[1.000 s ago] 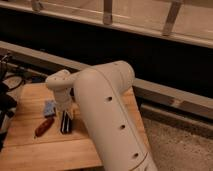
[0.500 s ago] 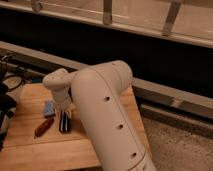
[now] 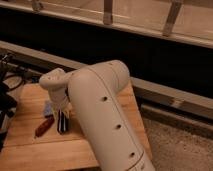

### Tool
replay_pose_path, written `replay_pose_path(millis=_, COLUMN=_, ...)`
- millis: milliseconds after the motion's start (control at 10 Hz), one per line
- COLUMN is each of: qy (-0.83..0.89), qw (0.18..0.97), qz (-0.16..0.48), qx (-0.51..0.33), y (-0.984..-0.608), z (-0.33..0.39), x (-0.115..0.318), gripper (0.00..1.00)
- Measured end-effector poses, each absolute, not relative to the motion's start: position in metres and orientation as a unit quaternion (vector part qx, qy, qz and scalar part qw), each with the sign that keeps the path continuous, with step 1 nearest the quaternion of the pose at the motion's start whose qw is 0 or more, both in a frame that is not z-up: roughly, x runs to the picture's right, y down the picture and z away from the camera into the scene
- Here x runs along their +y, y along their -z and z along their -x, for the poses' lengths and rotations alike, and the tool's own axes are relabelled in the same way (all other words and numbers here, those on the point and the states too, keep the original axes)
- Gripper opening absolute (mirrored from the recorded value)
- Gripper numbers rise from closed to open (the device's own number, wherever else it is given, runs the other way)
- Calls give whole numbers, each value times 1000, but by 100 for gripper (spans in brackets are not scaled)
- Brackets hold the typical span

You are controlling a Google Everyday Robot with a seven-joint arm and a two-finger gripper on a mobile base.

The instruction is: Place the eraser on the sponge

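The bulky white arm (image 3: 107, 117) hides much of the wooden surface (image 3: 31, 149), and its wrist covers part of the sponge (image 3: 48, 107). The claw (image 3: 61, 115) points down over the near left part of the surface. It is pinching. One black eraser (image 3: 61, 125) is held in it, near the sponge's edge. One sponge and one reddish-brown sausage-shaped object (image 3: 43, 127) lie to the side of the eraser. Behind are a dark wall, a grey ledge (image 3: 170, 97), metal posts (image 3: 108, 12) and a speckled floor (image 3: 185, 145).

The gripper (image 3: 62, 115) above the eraser (image 3: 61, 126) hides a small part of the sponge (image 3: 48, 108).
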State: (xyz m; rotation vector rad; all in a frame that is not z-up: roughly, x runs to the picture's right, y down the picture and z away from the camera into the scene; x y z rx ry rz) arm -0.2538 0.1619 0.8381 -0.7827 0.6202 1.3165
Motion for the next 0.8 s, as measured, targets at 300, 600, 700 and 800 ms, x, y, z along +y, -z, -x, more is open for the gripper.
replay_pose_path(millis=300, qy=-596, qw=692, qz=329, qx=241, y=-826, z=264, x=126, gripper=3)
replay_pose_path(millis=600, qy=-594, qw=710, qz=322, qx=199, y=-810, z=275, x=82, gripper=3)
replay_pose_path(millis=700, qy=-588, qw=716, qz=327, qx=184, y=-810, z=280, x=73, gripper=3)
replay_pose_path(millis=800, qy=-577, qw=724, qz=342, qx=163, y=-812, z=296, x=67, gripper=3)
